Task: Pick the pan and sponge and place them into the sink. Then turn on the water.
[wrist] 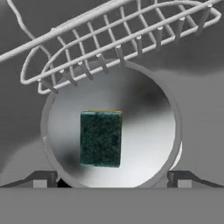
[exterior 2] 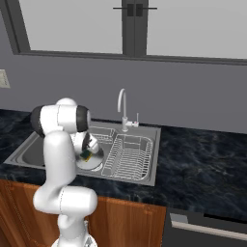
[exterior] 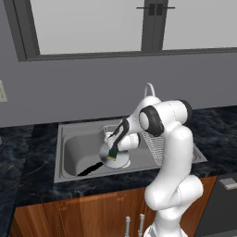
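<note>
The silver pan [wrist: 144, 131] lies in the sink [exterior: 69, 152], its black handle [exterior: 88, 170] pointing to the front left. The sponge [wrist: 100, 138], green top up, sits inside the pan, free of both fingers. My gripper [wrist: 111, 181] hangs open just above it, with the fingertips [wrist: 41, 179] standing far wider than the sponge. From the base cameras the sponge [exterior: 111, 158] [exterior 2: 86, 156] appears right under the gripper [exterior: 113, 152] [exterior 2: 87, 150], over the pan [exterior: 122, 160] [exterior 2: 95, 163]. No water runs from the gooseneck faucet [exterior 2: 121, 103].
A small wire basket [wrist: 118, 48] hangs close behind the pan. The wire dish rack [exterior 2: 128, 157] takes up the right half of the sink [exterior 2: 29, 149]. Dark marble counter [exterior 2: 202, 164] surrounds the basin. The faucet [exterior: 149, 88] rises behind my arm.
</note>
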{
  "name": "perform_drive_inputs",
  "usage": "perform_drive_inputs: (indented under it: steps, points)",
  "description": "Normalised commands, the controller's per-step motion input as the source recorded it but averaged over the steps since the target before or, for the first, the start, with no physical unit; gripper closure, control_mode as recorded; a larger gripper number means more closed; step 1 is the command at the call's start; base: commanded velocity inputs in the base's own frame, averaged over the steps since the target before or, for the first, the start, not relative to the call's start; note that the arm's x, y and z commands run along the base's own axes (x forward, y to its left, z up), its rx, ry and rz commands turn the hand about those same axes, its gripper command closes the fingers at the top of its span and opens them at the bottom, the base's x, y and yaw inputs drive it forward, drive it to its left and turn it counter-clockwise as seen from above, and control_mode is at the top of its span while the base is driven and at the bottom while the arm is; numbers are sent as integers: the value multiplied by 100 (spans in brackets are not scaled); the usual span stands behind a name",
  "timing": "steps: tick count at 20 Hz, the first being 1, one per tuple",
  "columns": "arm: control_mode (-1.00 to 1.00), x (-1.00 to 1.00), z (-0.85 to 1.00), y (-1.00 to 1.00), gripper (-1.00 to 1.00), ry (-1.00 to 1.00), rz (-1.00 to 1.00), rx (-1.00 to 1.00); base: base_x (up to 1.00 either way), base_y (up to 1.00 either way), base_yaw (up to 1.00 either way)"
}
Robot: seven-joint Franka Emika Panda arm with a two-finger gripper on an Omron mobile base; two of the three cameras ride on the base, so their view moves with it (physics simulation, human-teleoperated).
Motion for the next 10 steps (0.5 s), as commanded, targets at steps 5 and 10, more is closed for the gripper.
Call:
perform_drive_inputs:
  steps: [5,10]
  points:
    - [-100,-47,3,-2,-100,-19,0,-4,0,0,0]
    - [-100,-34,17,-7,-100,-20,2,-4,0,0,0]
